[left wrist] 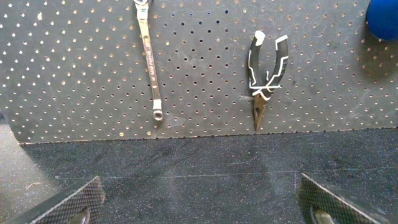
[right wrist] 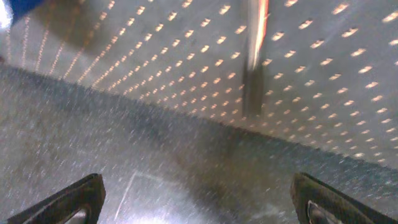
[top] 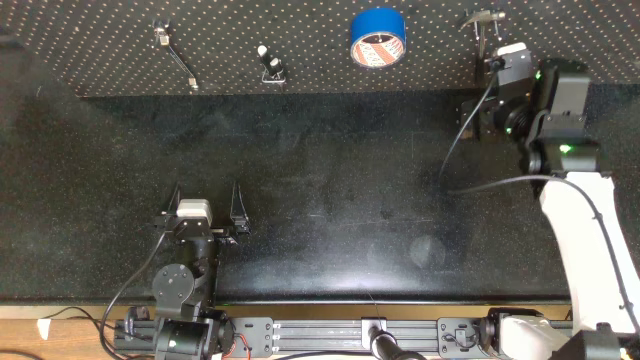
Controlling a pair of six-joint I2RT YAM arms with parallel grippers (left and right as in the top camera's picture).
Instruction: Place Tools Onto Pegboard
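On the black pegboard (top: 300, 40) along the table's far side hang a silver wrench (top: 176, 56) (left wrist: 149, 59), black-and-white pliers (top: 268, 63) (left wrist: 266, 74) and a blue tape roll (top: 377, 38) (left wrist: 382, 18). My left gripper (top: 207, 205) (left wrist: 200, 190) is low over the mat near its base, open and empty, facing the wrench and pliers. My right gripper (top: 485, 35) (right wrist: 198, 186) is at the far right, close to the board, open with nothing between its fingers. Ahead of it a slim tool with a red-striped handle (right wrist: 254, 62) hangs on the board, blurred.
The black mat (top: 330, 190) covers the table between the arms and the board. The right arm's cable (top: 462, 130) loops over the mat at the right. The table's front edge (top: 380, 298) runs just ahead of the arm bases.
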